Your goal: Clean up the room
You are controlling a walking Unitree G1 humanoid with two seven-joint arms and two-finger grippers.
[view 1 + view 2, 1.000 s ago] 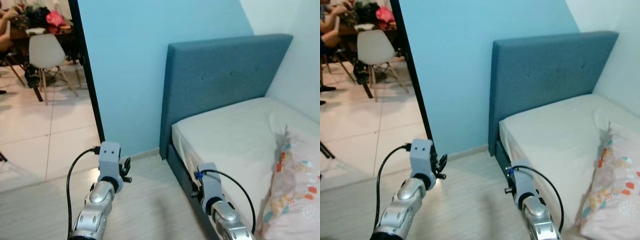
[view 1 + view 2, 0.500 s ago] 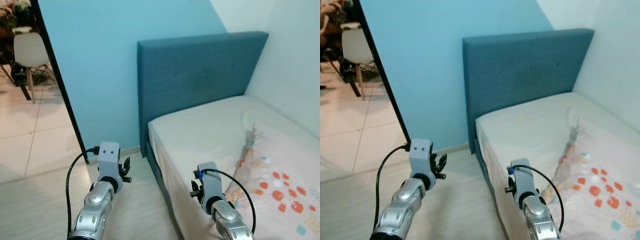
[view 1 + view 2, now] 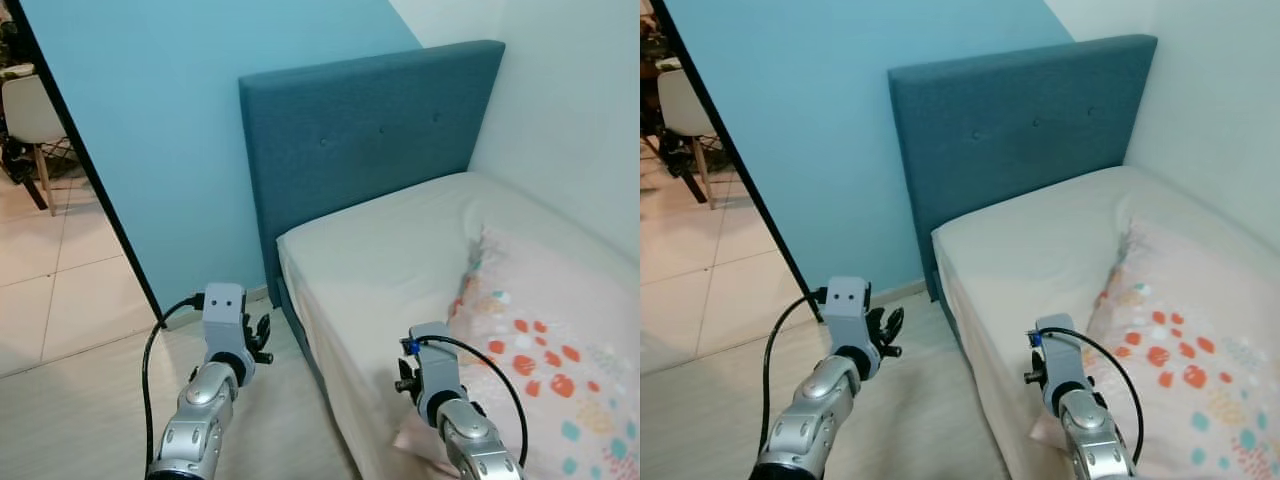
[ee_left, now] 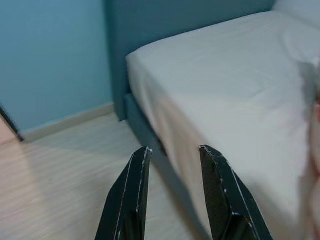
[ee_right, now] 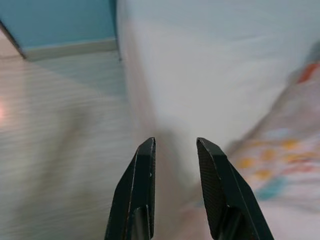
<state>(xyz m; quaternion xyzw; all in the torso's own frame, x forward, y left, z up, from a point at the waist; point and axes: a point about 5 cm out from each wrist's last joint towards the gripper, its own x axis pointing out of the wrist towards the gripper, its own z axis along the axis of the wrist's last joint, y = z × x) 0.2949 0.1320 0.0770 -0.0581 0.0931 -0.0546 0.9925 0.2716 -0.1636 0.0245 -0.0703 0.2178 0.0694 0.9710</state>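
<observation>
I see a bed [image 3: 400,250] with a white sheet and teal headboard [image 3: 360,150] against a blue wall [image 3: 150,120]. A patterned pillow [image 3: 550,350] lies on the bed's right side. Pale wood floor [image 3: 80,420] lies below. My left gripper [image 4: 172,152] and right gripper [image 5: 175,145] hover with fingers released, holding nothing.

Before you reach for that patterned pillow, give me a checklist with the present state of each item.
1. Left gripper open with nothing held: ok.
2. Right gripper open with nothing held: ok.
3. Patterned pillow in view on the bed: ok.
4. Right gripper close to the pillow's edge, not yet touching: ok.
5. Floor beside the bed free of obstacles where visible: ok.
6. Far end of the pillow, whether caught or tucked: cannot tell, it runs out of frame.
</observation>
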